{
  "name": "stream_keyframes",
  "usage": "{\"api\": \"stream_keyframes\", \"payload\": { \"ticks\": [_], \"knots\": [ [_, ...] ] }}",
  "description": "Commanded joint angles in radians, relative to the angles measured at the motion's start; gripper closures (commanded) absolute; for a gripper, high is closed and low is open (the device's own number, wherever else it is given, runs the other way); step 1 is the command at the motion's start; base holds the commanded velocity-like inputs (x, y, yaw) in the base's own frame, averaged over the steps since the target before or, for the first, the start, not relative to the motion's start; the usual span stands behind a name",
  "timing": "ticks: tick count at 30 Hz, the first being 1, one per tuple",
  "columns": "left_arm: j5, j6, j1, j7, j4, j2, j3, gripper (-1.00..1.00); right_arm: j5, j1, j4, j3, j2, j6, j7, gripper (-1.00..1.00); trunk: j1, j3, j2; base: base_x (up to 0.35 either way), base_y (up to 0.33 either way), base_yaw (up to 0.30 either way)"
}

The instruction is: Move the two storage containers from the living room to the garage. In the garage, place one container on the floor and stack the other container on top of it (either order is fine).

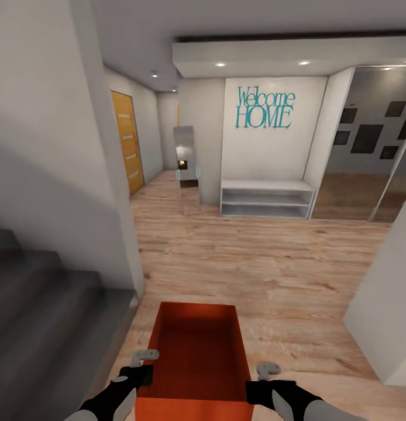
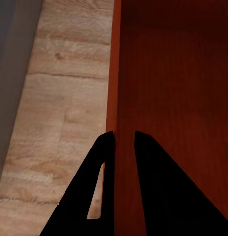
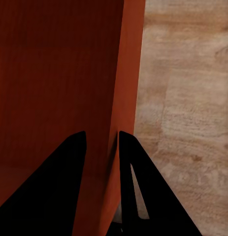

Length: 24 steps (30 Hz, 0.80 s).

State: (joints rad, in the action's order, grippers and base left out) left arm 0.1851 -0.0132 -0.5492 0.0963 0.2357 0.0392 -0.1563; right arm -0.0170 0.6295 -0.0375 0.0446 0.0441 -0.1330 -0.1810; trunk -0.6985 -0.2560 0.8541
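Note:
One orange-red storage container (image 1: 197,351) hangs in front of me over a light wood plank floor (image 1: 273,263), open side up and empty inside. My left gripper (image 1: 138,368) is shut on its left wall (image 2: 114,88), one finger on each side of the thin wall. My right gripper (image 1: 262,379) is shut on the right wall (image 3: 128,73) in the same way. The second container is out of view, as is the garage.
Dark grey stairs (image 1: 45,316) and a pale wall (image 1: 57,146) stand close on the left. A white wall corner (image 1: 384,304) juts in at the right. Ahead are a white low shelf (image 1: 266,199) under "Welcome HOME" lettering, a mirrored wardrobe (image 1: 367,152), and a hallway with a wooden door (image 1: 128,140).

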Motion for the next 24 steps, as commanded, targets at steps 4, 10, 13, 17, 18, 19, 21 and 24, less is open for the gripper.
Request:
{"api": "stream_keyframes", "payload": {
  "ticks": [4, 10, 13, 17, 18, 19, 21, 24],
  "knots": [
    [0.023, -0.002, 0.000, -0.026, -0.002, -0.001, -0.028, 1.00, -0.004, 0.000, -0.062, 0.020, -0.023, 0.027, 0.000, 1.00, -0.001, -0.001, 0.001, 0.328, 0.000, 0.000],
    [0.023, -0.002, 0.000, -0.026, -0.002, -0.001, -0.028, 1.00, -0.004, 0.000, -0.062, 0.020, -0.024, 0.027, 0.000, 1.00, -0.001, -0.001, 0.001, 0.328, 0.000, 0.000],
    [0.023, -0.002, 0.000, -0.026, -0.002, -0.001, -0.028, 1.00, -0.004, 0.001, -0.062, 0.020, -0.024, 0.027, 0.000, 1.00, -0.001, -0.001, 0.001, 0.328, 0.000, 0.000],
    [0.023, -0.002, 0.000, -0.026, -0.002, -0.001, -0.028, 1.00, -0.004, 0.000, -0.062, 0.020, -0.023, 0.027, 0.000, 1.00, -0.001, -0.001, 0.001, 0.328, 0.000, 0.000],
    [0.023, -0.002, 0.000, -0.026, -0.002, -0.001, -0.028, 1.00, -0.004, 0.000, -0.062, 0.020, -0.023, 0.027, 0.000, 1.00, -0.001, -0.001, 0.001, 0.328, 0.000, 0.000],
    [0.023, -0.002, 0.000, -0.026, -0.002, -0.001, -0.028, 1.00, -0.004, 0.000, -0.062, 0.020, -0.024, 0.027, 0.000, 1.00, -0.001, -0.001, 0.001, 0.328, 0.000, 0.000],
    [0.023, -0.002, 0.000, -0.026, -0.002, -0.001, -0.028, 1.00, -0.004, 0.001, -0.062, 0.020, -0.024, 0.027, 0.000, 1.00, -0.001, -0.001, 0.001, 0.328, 0.000, 0.000],
    [0.023, -0.002, 0.000, -0.026, -0.002, -0.001, -0.028, 1.00, -0.004, 0.001, -0.062, 0.020, -0.024, 0.027, 0.000, 1.00, -0.001, -0.001, 0.001, 0.328, 0.000, 0.000]
  ]
}}
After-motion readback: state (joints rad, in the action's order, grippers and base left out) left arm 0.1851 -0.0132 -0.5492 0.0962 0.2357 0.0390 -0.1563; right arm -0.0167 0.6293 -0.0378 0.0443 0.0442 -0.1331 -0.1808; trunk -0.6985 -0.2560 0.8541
